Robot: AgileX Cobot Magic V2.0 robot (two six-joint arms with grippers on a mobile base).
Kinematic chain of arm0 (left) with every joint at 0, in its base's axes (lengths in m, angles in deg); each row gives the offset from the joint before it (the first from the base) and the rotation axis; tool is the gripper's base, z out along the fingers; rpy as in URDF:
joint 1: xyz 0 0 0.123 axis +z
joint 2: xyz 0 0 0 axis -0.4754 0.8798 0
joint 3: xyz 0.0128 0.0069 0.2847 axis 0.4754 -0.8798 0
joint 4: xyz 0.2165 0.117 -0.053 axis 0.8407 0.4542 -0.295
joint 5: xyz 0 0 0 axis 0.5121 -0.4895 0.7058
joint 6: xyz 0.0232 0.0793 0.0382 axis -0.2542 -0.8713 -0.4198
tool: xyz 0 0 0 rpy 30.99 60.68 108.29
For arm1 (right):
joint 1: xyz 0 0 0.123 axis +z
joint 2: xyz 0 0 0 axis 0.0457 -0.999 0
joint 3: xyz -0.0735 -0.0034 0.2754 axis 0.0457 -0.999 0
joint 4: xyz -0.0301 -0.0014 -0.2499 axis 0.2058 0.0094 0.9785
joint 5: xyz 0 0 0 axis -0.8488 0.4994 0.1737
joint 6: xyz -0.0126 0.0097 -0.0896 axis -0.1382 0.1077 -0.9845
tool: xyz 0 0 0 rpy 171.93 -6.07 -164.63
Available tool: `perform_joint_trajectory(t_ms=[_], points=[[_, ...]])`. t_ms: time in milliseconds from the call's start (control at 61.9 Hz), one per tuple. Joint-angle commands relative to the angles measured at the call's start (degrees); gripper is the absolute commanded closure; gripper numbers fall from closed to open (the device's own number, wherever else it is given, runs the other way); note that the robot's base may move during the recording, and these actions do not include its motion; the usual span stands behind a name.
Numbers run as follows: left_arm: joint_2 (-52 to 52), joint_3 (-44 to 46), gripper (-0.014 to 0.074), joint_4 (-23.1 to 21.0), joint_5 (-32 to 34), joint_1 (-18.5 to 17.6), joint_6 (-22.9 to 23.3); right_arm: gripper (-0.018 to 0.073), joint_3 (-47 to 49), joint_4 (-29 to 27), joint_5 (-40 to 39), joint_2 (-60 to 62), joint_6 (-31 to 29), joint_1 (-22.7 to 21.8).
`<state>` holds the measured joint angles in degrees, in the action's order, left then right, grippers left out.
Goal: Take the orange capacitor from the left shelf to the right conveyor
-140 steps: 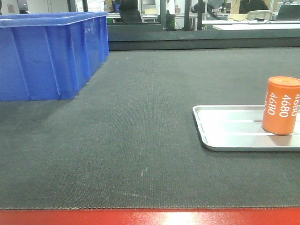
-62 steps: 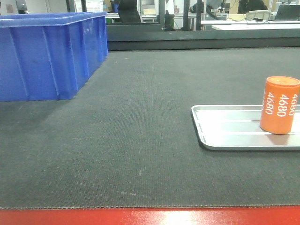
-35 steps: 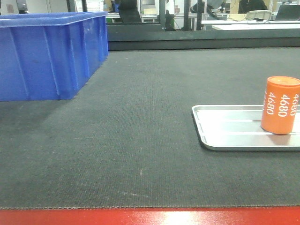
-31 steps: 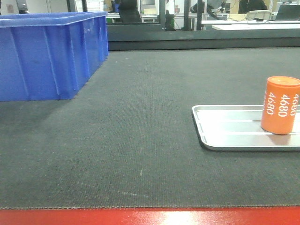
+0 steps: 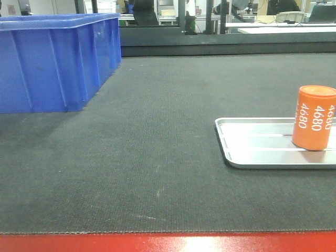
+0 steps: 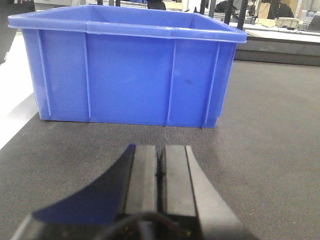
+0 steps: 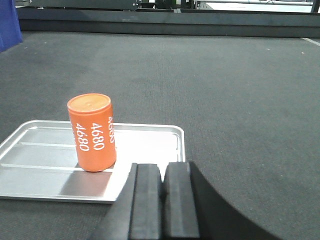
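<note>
Capacitor handling is looking simple here: the orange capacitor (image 5: 314, 118) is standing upright on a shallow silver metal tray (image 5: 252, 152), which is itself lying on the dark textured belt of the right conveyor (image 5: 157, 136), with the blue plastic crate (image 5: 52, 63) sitting well apart at the far left of the belt. Judging by its smooth printed sleeve and straight can-like shape, it is probably rigid and moderately light, but the glossy side is likely offering little friction, and the tall narrow body is looking easy to topple on the slick tray. A sensible hold would be across the middle of the cylinder, over the white "4680" numerals, with the pads squeezing opposite sides and staying clear of the rim. The right gripper (image 7: 162, 200) is sitting just in front of the tray, near the capacitor but not touching it, its fingers nearly together with only a thin gap. The left gripper (image 6: 160, 175) is facing the crate, fingers pressed together, holding nothing.
</note>
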<state>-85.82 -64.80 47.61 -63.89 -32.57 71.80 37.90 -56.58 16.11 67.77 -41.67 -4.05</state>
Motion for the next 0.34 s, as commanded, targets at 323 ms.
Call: perform_joint_trajectory(t_ms=[323], points=[[-1.1,0.3,0.0701,0.0,5.1,-0.2,0.1,0.0526,-0.2,0.2,-5.4,1.2,-0.3,-0.5]])
